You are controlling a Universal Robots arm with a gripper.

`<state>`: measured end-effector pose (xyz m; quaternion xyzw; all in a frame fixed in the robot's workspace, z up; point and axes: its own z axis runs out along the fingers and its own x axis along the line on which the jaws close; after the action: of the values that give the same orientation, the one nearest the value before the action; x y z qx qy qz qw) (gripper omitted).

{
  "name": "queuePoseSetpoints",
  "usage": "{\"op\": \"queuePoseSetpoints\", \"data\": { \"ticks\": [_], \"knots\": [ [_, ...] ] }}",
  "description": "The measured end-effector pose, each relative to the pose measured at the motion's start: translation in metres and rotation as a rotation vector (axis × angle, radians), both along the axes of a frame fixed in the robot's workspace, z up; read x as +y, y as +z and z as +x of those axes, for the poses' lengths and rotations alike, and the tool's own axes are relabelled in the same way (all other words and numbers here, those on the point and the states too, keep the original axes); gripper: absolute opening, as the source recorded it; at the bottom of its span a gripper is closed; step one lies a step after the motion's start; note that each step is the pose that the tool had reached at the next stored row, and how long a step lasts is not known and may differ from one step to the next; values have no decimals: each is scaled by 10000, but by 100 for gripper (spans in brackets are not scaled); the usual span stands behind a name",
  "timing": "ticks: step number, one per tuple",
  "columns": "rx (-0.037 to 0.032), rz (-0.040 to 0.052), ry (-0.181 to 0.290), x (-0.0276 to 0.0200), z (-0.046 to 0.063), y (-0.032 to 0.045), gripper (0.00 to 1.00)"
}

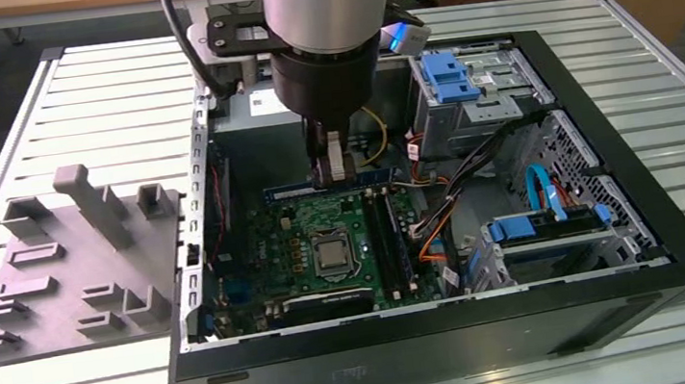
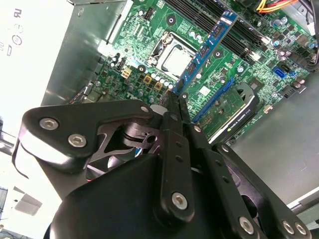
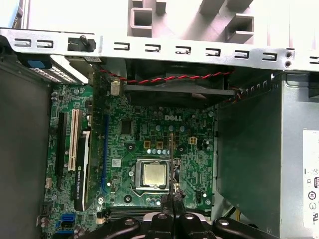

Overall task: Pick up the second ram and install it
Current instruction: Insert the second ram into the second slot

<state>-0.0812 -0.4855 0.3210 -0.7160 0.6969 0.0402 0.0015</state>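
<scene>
The second ram (image 1: 360, 179) is a long dark blue stick held level just above the green motherboard (image 1: 295, 226), inside the open computer case (image 1: 462, 333). My gripper (image 1: 332, 166) comes straight down from above and is shut on the stick near its middle. In the second wrist view the ram (image 2: 207, 47) runs away from my fingertips (image 2: 173, 102) over the memory slots (image 2: 199, 12). The first wrist view has the ram (image 3: 172, 159) edge-on as a thin line above the gripper (image 3: 173, 200), beside the silver processor socket (image 3: 152, 174).
A grey moulded fixture (image 1: 79, 261) with upright posts lies on the slatted table at the exterior view's left. Inside the case are the grey power supply (image 3: 264, 164), blue drive cages (image 1: 452, 73), loose cables (image 1: 447, 199) and a graphics card (image 2: 234, 112).
</scene>
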Motion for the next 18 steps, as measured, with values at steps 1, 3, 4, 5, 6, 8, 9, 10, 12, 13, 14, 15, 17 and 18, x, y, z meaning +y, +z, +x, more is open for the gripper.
{"op": "queuePoseSetpoints", "data": {
  "ticks": [1,3,4,5,6,8,9,10,12,13,14,15,17,18],
  "knots": [
    [0,0,1,0,0,0,13],
    [0,0,1,0,0,0,13],
    [0,0,1,0,0,-1,13],
    [0,0,0,0,0,-1,13],
    [0,0,-1,0,0,-1,13],
    [-1,1,-126,0,0,-2,13],
    [0,2,-278,0,0,-4,13],
    [0,1,-445,0,0,-4,13],
    [0,1,-804,0,0,-7,13],
    [0,1,-983,0,0,-8,13],
    [0,0,-1180,0,0,-9,13],
    [0,0,-1359,0,0,-10,13],
    [0,0,-1719,0,0,-13,13],
    [0,0,-1899,0,0,-14,13]
  ]
}}
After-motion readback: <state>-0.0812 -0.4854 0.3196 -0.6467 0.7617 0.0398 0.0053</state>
